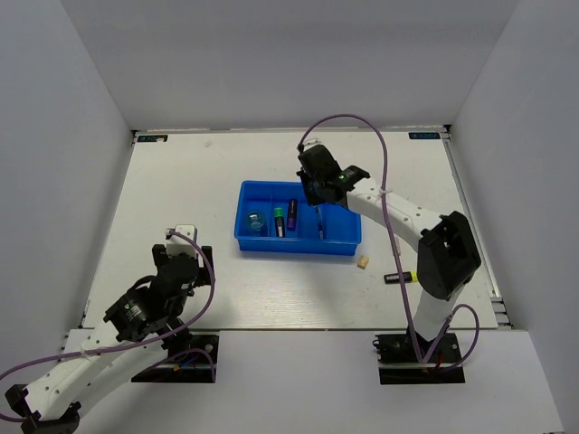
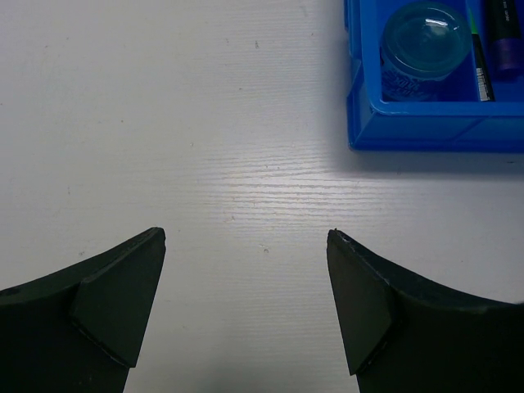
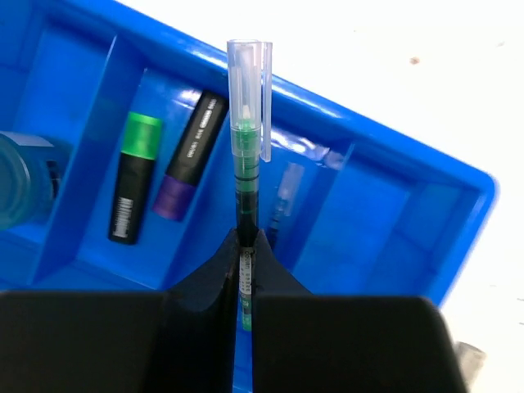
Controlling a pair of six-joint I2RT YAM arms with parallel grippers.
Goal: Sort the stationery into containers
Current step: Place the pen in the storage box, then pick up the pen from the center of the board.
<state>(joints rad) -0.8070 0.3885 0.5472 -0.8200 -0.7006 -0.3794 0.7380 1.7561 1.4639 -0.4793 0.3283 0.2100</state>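
Right gripper (image 3: 244, 250) around green pen (image 3: 246, 155), cap outward

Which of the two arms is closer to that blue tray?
Right. The right gripper hovers over the blue tray, gripping a green pen; the left gripper sits apart, off its left side.

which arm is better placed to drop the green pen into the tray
Right. The right pincer is shut on the green pen above the blue tray; the left pincer is open and empty beside it.
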